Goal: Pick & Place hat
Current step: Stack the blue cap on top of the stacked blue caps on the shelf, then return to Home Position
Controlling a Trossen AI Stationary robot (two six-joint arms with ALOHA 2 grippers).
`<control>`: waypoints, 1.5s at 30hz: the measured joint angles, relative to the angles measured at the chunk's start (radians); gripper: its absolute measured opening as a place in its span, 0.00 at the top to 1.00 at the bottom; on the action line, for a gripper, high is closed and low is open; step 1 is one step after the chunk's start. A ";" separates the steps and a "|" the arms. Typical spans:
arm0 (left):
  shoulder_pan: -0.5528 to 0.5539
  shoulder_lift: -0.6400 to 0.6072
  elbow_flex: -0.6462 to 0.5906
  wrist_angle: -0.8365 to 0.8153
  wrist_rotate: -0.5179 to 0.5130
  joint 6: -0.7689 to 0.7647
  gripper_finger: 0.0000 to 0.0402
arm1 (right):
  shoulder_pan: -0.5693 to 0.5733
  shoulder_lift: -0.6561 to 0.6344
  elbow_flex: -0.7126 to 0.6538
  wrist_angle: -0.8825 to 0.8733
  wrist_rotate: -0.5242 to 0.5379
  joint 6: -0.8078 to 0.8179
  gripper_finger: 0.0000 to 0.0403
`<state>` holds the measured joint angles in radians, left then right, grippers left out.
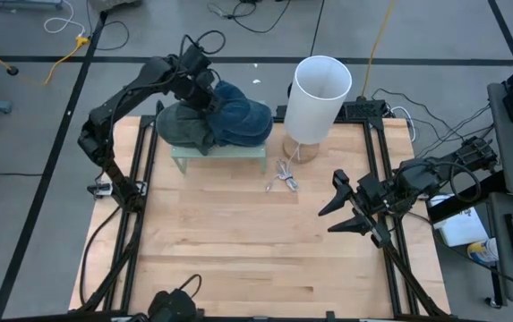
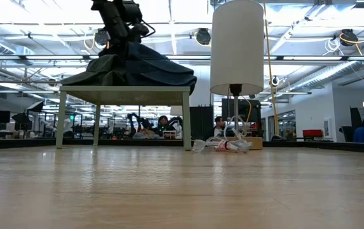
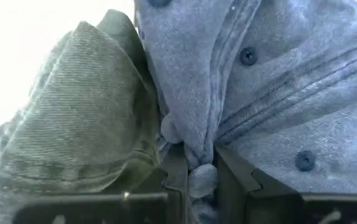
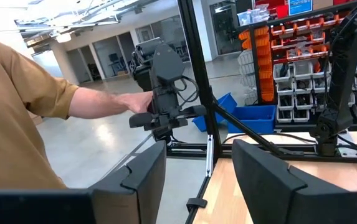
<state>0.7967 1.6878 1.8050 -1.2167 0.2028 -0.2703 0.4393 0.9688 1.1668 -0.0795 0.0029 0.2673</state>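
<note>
Two hats lie together on a small pale-green stand (image 1: 220, 154) at the table's far side: a blue denim hat (image 1: 243, 121) and a grey-green hat (image 1: 183, 125) to its left. In the low view they make a dark heap (image 2: 137, 69) on the stand's top. My left gripper (image 1: 207, 94) reaches down onto the blue hat's left edge and is shut on its cloth (image 3: 200, 177). My right gripper (image 1: 335, 215) waits open above the table's right side, away from the hats. My left gripper pinches a bunched fold of the blue hat's denim (image 3: 201, 163) between its two fingers (image 3: 175, 174), right beside the grey-green hat (image 3: 85, 118). It comes from above and from the far side, slanting down. The hat still rests on the stand.
A lamp with a tall white shade (image 1: 319, 97) stands just right of the stand on a round wooden base, and its bundled cord (image 1: 283, 174) lies on the table in front. Bare wooden tabletop (image 1: 238, 241) fills the near half. A person (image 4: 22, 112) stands beyond the table's near side.
</note>
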 joint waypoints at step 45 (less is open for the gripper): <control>-0.402 -0.743 -0.366 0.302 -0.129 0.028 0.01 | 0.000 0.001 -0.176 0.055 0.415 -0.129 0.56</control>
<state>0.3947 0.9450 1.4393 -0.9147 0.0741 -0.2423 0.4389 0.9702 0.9911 -0.0241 0.4183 0.1382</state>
